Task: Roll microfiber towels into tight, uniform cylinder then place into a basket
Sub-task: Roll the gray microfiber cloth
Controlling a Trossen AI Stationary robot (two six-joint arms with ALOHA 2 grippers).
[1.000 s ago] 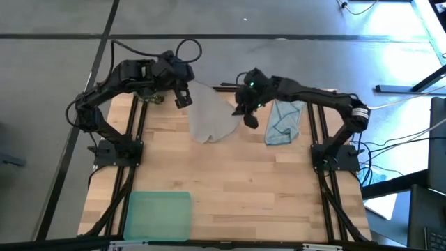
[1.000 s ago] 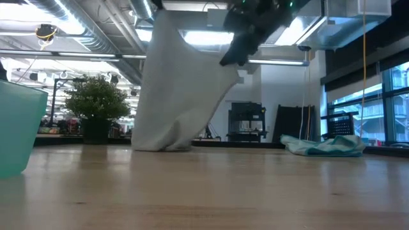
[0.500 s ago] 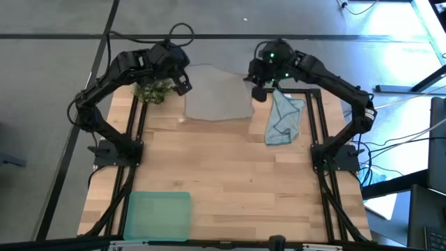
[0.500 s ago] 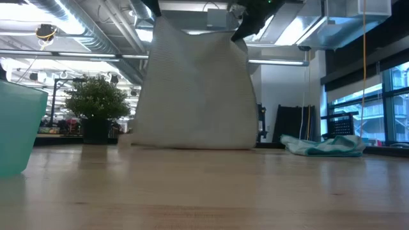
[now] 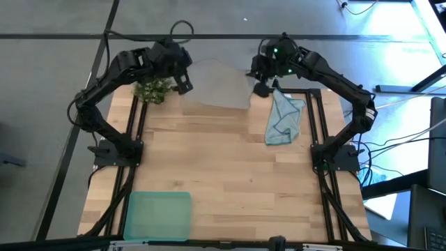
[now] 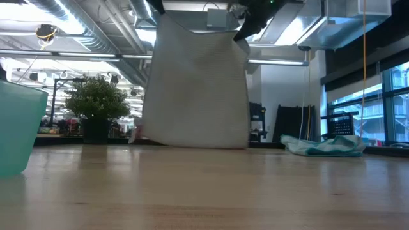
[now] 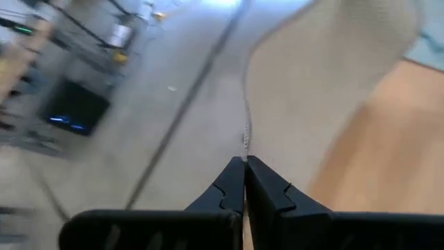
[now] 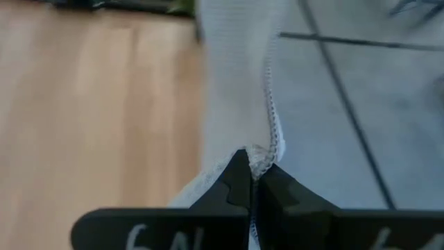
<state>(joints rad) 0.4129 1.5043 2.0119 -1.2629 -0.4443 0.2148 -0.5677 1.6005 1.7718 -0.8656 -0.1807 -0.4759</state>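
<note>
The pale grey towel [image 5: 216, 84] hangs spread as a flat sheet [image 6: 195, 83] over the table's far edge, between my two grippers. Its lower edge [image 6: 192, 145] reaches about the table top; whether it rests there I cannot tell. My left gripper [image 5: 185, 84] is shut on its upper left corner and my right gripper [image 5: 261, 89] on its upper right corner. The light blue towel [image 5: 282, 117] lies crumpled on the table at the far right. The mint-green basket [image 5: 157, 215] stands at the near left. My left gripper pinches the grey towel's stitched edge [image 7: 244, 139] at a top corner between its two shut fingers, slanting down. The cloth hangs away below it. My right gripper pinches the opposite top corner at the hemmed edge [image 8: 269, 154] between its shut fingers, slanting down. The top edge between the two grips is nearly straight.
A small green plant [image 5: 155, 89] stands at the far left corner, right beside the left gripper. The wooden table top [image 5: 230, 181] lies bare between the towels and the basket. Black frame rails [image 5: 322, 139] run along both sides.
My right gripper has risen and gone toward the far edge and the right, carrying its corner. The grey towel, bunched and drooping before, has spread into a flat hanging sheet. My left gripper has shifted slightly toward the far edge.
</note>
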